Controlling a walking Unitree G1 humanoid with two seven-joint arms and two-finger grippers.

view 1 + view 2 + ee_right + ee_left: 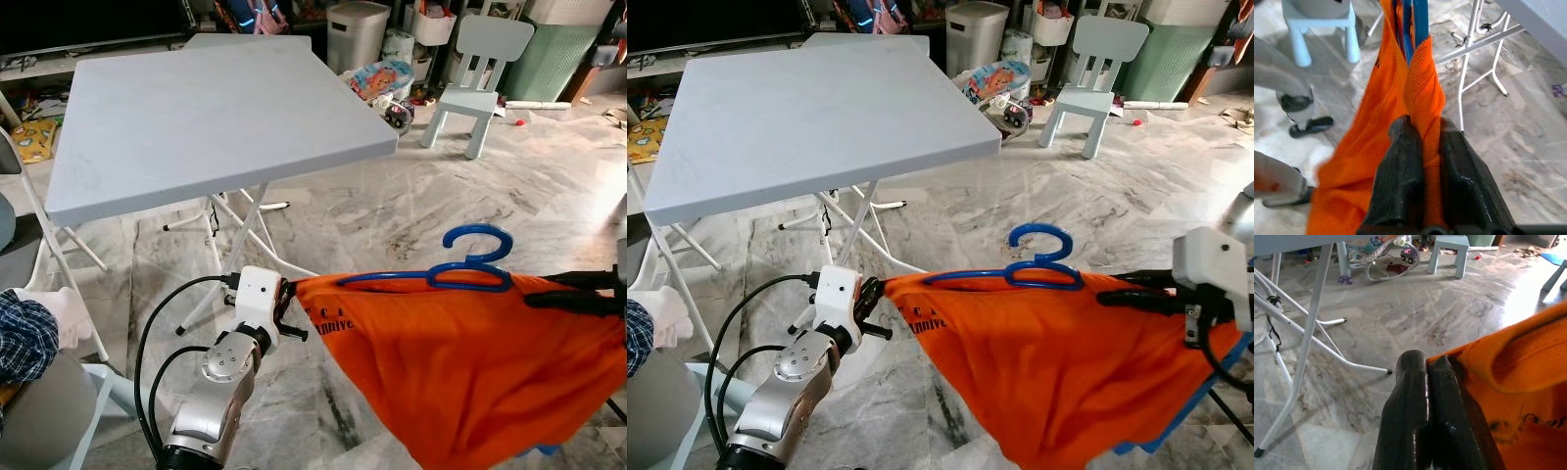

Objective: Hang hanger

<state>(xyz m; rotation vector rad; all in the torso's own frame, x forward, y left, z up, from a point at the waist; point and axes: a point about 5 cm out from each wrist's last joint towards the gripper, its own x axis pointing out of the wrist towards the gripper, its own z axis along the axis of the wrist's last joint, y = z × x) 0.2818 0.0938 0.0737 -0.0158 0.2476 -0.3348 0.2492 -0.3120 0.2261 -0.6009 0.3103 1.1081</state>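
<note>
Hands clamp opposite shoulders of an orange cotton T-shirt [460, 362] stretched level between left hand [290, 294] and right hand [1107, 286], long axis crosswise; blue plastic hanger [460, 266] inside, hook upward

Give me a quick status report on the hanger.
Left gripper and right gripper both shut on orange shirt, stretched between them. Blue hanger inside the shirt, hook up. Grey table ahead.
</note>
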